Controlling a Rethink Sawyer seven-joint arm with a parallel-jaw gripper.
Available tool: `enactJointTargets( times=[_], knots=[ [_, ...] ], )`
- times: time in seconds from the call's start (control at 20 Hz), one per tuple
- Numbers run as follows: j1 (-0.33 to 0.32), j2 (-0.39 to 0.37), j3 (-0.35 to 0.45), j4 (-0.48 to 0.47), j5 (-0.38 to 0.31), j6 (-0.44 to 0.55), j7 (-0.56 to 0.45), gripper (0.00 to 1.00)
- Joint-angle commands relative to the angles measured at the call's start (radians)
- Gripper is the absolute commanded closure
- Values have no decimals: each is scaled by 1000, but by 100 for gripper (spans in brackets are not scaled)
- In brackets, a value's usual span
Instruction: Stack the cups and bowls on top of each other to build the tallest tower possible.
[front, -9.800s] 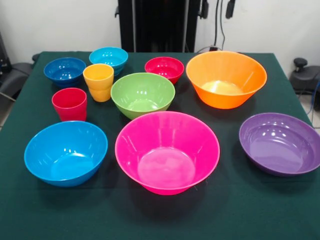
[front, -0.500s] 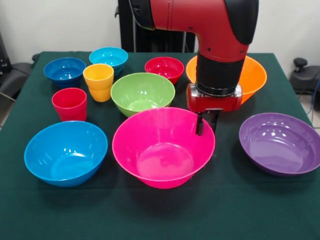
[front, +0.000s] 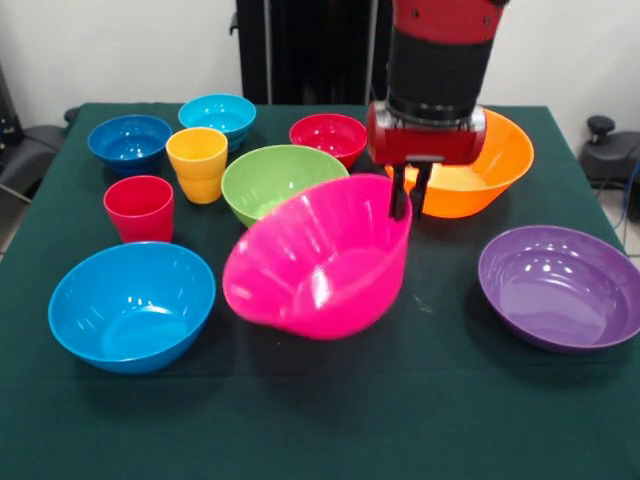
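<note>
My gripper (front: 406, 203) is shut on the far right rim of the large pink bowl (front: 315, 262) and holds it tilted, that side lifted and its mouth facing left. Behind the gripper sits the large orange bowl (front: 490, 160). The purple bowl (front: 560, 288) lies at the right. The medium blue bowl (front: 131, 306) is at the front left, the green bowl (front: 275, 180) behind the pink one. The red cup (front: 139, 208) and yellow-orange cup (front: 197, 163) stand at the left. The small red bowl (front: 328, 135), dark blue bowl (front: 128, 141) and light blue bowl (front: 217, 114) sit at the back.
The green cloth table (front: 300, 420) has bare room along its front edge. The robot's black pedestal (front: 305, 50) stands behind the table. A dark object (front: 605, 150) sits off the table at the right.
The gripper has risen with the pink bowl's right rim in its grip, tipping the bowl up on its left side. Other bowls and cups have not moved.
</note>
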Motion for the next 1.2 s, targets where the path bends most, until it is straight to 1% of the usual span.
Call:
enactJointTargets(
  times=[0.05, 0.25, 0.65, 0.8, 0.95, 1.2],
  knots=[
    [1, -129, 52, 89, 25, 182, 96, 100],
    [-6, -157, 55, 99, 27, 214, 82, 100],
    [-38, -172, 78, 90, 25, 240, 53, 100],
    [-67, -157, 99, 58, 25, 259, 23, 100],
    [-96, -139, 116, 3, 17, 318, -18, 100],
    [-150, -136, 148, -15, 3, 348, -65, 100]
  ],
)
